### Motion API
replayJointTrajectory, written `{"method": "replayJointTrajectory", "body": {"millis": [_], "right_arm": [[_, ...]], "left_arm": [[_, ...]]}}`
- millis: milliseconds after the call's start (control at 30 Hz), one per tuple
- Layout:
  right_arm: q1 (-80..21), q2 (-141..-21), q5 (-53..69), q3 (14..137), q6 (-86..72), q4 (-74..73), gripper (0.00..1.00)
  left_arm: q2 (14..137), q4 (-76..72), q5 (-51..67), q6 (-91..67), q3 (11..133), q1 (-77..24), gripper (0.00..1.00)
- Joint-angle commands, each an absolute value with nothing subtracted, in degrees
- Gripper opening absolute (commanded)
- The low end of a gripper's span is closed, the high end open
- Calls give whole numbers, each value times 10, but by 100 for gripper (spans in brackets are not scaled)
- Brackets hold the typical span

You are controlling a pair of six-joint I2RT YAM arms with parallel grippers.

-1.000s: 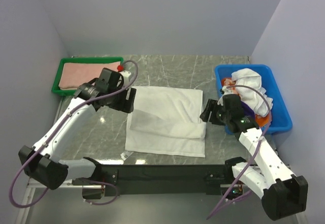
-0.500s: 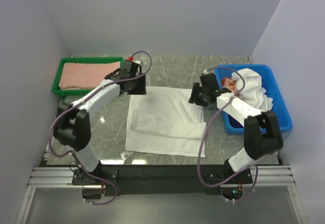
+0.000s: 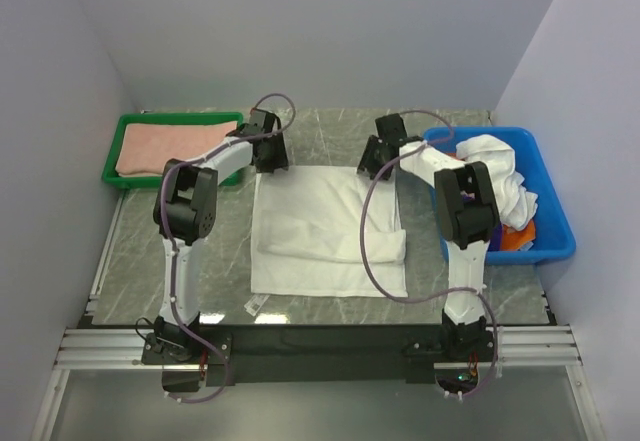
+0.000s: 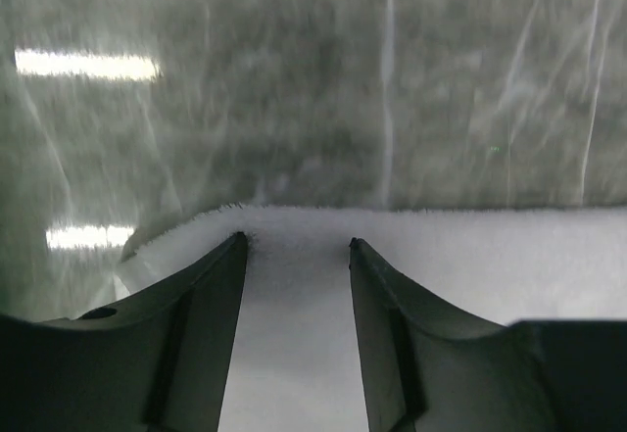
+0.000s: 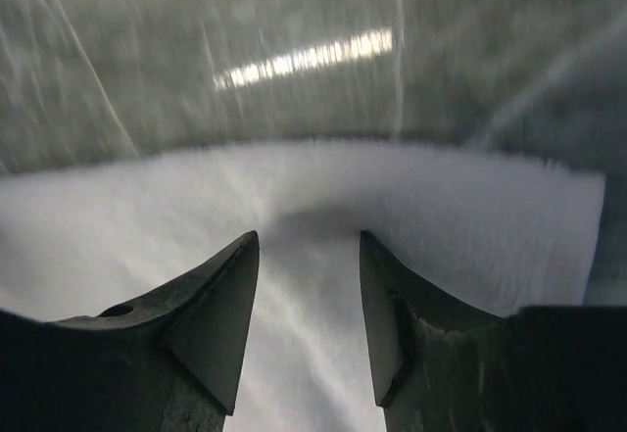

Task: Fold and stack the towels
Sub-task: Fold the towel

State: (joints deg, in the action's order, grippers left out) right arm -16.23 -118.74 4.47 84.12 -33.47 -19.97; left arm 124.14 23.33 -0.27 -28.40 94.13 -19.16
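Observation:
A white towel (image 3: pixel 325 226) lies spread on the marble table, its near part folded into a band. My left gripper (image 3: pixel 268 161) sits at the towel's far left corner and my right gripper (image 3: pixel 375 164) at its far right corner. In the left wrist view the gripper (image 4: pixel 299 241) is open, tips down at the far edge of the towel (image 4: pixel 294 354). In the right wrist view the gripper (image 5: pixel 309 236) is also open, tips on the towel (image 5: pixel 147 216) just inside its far edge. A salmon-pink towel (image 3: pixel 165 148) lies in the green tray (image 3: pixel 112 161).
A blue bin (image 3: pixel 555 231) at the right holds crumpled white towels (image 3: pixel 495 166) and an orange one (image 3: pixel 515 236). Grey walls close in the table at the back and on both sides. A small white tag (image 3: pixel 252 305) lies by the towel's near left corner.
Both arms have stretched forward from the towel's sides to its far corners. Both pairs of jaws have narrowed and now rest on the far edge.

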Motion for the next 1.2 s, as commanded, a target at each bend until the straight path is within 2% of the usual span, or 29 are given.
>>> {"method": "replayJointTrajectory", "body": {"millis": [0,167,333,467,600,767,867,1000,1167], "right_arm": [[-145,-1246,43,953,-353,-216,54],[-128,-1353,69,1132,-364,-247,56],[-127,-1357,108,1165,-336,-204,60],[-130,-1246,94,1072,-298,-175,66],[-143,-1152,82,998,-256,-199,73],[-150,-1041,75,871,-210,-244,73],[-149,-992,78,797,-186,-247,70],[-150,-971,91,747,-148,-255,65],[-149,-984,106,718,-137,-251,66]], "left_arm": [[1286,192,4,-304,1007,-167,53],[1364,168,46,-329,1106,-123,58],[1367,139,116,-323,1162,-106,70],[1261,106,135,-337,1101,-110,84],[1130,119,98,-353,1005,-126,95],[985,190,14,-356,914,-167,97],[933,224,6,-349,847,-175,93],[859,253,3,-323,755,-175,92],[761,258,-46,-284,677,-173,93]]}}
